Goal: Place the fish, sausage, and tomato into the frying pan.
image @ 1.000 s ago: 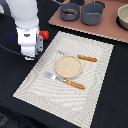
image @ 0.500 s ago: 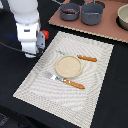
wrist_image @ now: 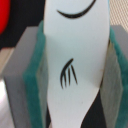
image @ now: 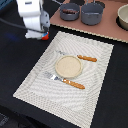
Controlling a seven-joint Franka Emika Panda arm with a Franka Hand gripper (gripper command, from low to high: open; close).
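Fish (wrist_image: pixel 75 65) fills the wrist view: white body, dark markings, pinched between the green-padded fingers (wrist_image: pixel 34 70) of the gripper (image: pixel 38 35), so the tool is clamped on the fish. In the exterior view the gripper hangs over the dark table just off the placemat's (image: pixel 95 70) corner nearest the pans, on the exterior view's left. Frying pan (image: pixel 69 11) sits on the brown board at the far edge, well apart from the gripper, beside the taller grey pot (image: pixel 92 14). Judged progress: fish is in hand but not delivered; sausage and tomato both remain. A red blur at the wrist view's edge (wrist_image: pixel 4 20) could be the tomato, not certain. Sausage not made out anywhere. Pan's contents too dark and small to read. Beige plate (image: pixel 68 66) and two orange-handled utensils on the mat, untouched.
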